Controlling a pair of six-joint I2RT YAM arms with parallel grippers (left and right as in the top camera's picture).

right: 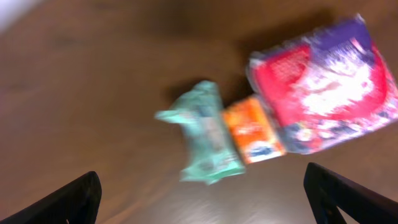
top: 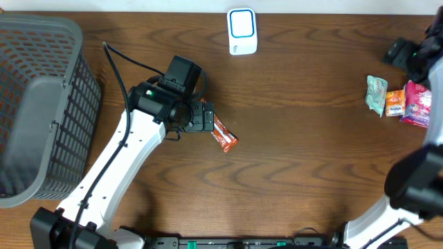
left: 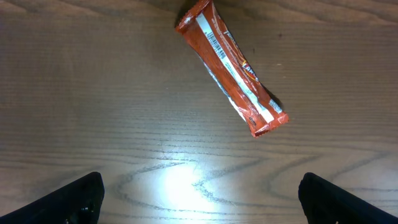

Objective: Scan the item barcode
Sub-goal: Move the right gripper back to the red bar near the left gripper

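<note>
progress: early. The snack bar [top: 224, 135] lies loose on the table [top: 311, 173], nothing holds it, and no scan is visible.
left to do: judged to be all of it: grasp the bar, lift it, carry it to the scanner [top: 242, 31] and present the code to its face.
basket: the grey basket [top: 73, 104] sits at the table's left edge, well apart from the bar. What it holds cannot be told.
left pincer: the left pincer [left: 200, 202] is released, jaws wide with nothing between them. It hovers just beside the bar's near end, with bare table between its fingertips in the wrist view.
right pincer: the right pincer [right: 208, 199] is released and empty, over the right-side packets. That view is blurred.
scanner: white, at the far edge near the middle, well apart from the bar.
other packets: the purple bag [top: 418, 102], green packet [top: 376, 94] and orange packet [top: 395, 102] sit clustered at the far right, touching or nearly so. None is in play.
bar position: mid-table, flat, just right of the left pincer, clear of everything else.
bar axis: the long axis runs diagonally, upper-left to lower-right in both the overhead and left wrist views. The upper-left end is the one nearest the pincer overhead.
barcode: the barcode [left: 214, 42] faces up, near the bar's upper-left end in the wrist view, on the white strip along its length. It points at the ceiling, not at the scanner.
</note>
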